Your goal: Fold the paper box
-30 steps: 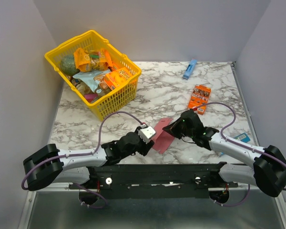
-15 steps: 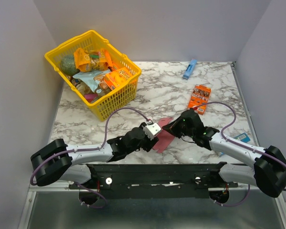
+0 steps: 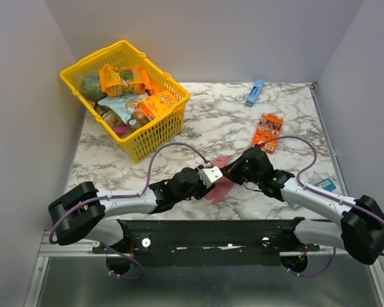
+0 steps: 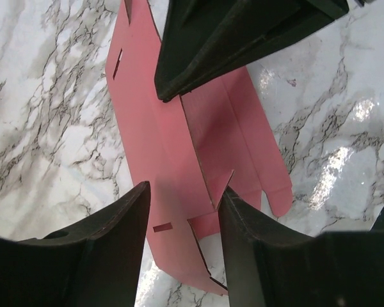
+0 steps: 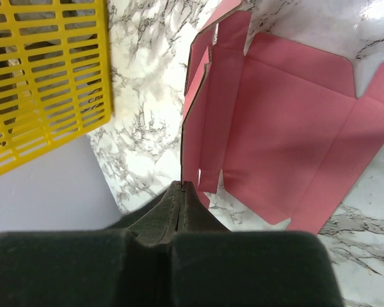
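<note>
The paper box point(image 3: 219, 190) is a pink flat cut-out sheet lying on the marble between my two arms, with one long side flap raised. My right gripper point(image 3: 233, 171) is shut on the edge of that raised flap point(image 5: 193, 115), and its fingertips point(image 5: 181, 185) pinch the thin card. The rest of the sheet point(image 5: 288, 141) spreads flat to the right in that view. My left gripper point(image 4: 184, 192) is open, low over the near end of the sheet point(image 4: 173, 147). A small upright tab stands close to its right finger point(image 4: 243, 230). The right gripper's fingers point(image 4: 224, 45) reach in from the top.
A yellow basket point(image 3: 125, 96) full of snack packs stands at the back left. An orange printed box point(image 3: 267, 132) lies right of centre and a slim blue box point(image 3: 255, 93) at the back. A blue-edged item point(image 3: 324, 185) lies beside the right arm.
My left arm has reached right and forward until its gripper is over the pink sheet's near end. Its jaws have narrowed a little. The right gripper has kept still, shut on the flap.
</note>
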Controlling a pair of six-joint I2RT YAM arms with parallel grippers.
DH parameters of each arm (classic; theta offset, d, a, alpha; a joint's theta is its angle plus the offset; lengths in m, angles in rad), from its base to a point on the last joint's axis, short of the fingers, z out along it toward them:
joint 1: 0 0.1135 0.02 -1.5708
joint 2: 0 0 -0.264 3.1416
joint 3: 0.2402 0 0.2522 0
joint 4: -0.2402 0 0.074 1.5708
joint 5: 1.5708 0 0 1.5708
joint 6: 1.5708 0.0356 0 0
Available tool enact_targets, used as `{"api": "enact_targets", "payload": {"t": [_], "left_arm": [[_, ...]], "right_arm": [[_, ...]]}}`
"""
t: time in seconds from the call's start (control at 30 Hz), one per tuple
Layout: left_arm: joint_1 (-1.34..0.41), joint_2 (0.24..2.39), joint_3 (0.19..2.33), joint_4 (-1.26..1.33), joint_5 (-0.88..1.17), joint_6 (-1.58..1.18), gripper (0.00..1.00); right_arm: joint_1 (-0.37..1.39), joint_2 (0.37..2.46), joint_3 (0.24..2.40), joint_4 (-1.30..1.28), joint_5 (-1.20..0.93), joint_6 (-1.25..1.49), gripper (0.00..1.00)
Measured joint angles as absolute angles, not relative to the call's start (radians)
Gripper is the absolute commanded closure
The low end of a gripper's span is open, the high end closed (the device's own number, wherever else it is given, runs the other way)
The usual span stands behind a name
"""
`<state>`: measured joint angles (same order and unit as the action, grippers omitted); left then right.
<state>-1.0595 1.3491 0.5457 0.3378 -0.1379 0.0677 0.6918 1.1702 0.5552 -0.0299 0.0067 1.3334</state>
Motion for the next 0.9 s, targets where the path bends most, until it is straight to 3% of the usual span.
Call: {"api": "enact_targets", "payload": {"t": [0.3, 0.5, 0.6, 0.7, 0.73, 0.83, 0.9], "left_arm": [[-1.060, 1.358, 0.545, 0.362, -0.109, 0.114, 0.59], [-1.060, 1.358, 0.536, 0.388, -0.099, 0.143, 0.74], [-1.059, 1.358, 0.533, 0.400, -0.101, 0.150, 0.86], [-1.055, 1.358, 0.530, 0.414, -0.109, 0.149, 0.91], [-1.053, 1.358, 0.530, 0.423, -0.113, 0.149, 0.92], [-1.043, 1.358, 0.530, 0.441, -0.121, 0.130, 0.98], [-1.029, 1.357, 0.530, 0.440, -0.120, 0.110, 1.00]], "right_arm": [[0.691, 1.170, 0.555, -0.028, 0.014, 1.334, 1.00], [0.691, 1.171, 0.555, -0.030, 0.017, 1.334, 0.94], [0.691, 1.170, 0.555, -0.031, 0.023, 1.332, 0.81], [0.692, 1.156, 0.555, -0.033, 0.023, 1.317, 0.56], [0.693, 1.142, 0.554, -0.039, 0.024, 1.306, 0.44], [0.697, 1.074, 0.542, -0.052, 0.029, 1.273, 0.34], [0.699, 1.005, 0.514, -0.054, 0.041, 1.245, 0.33]]}}
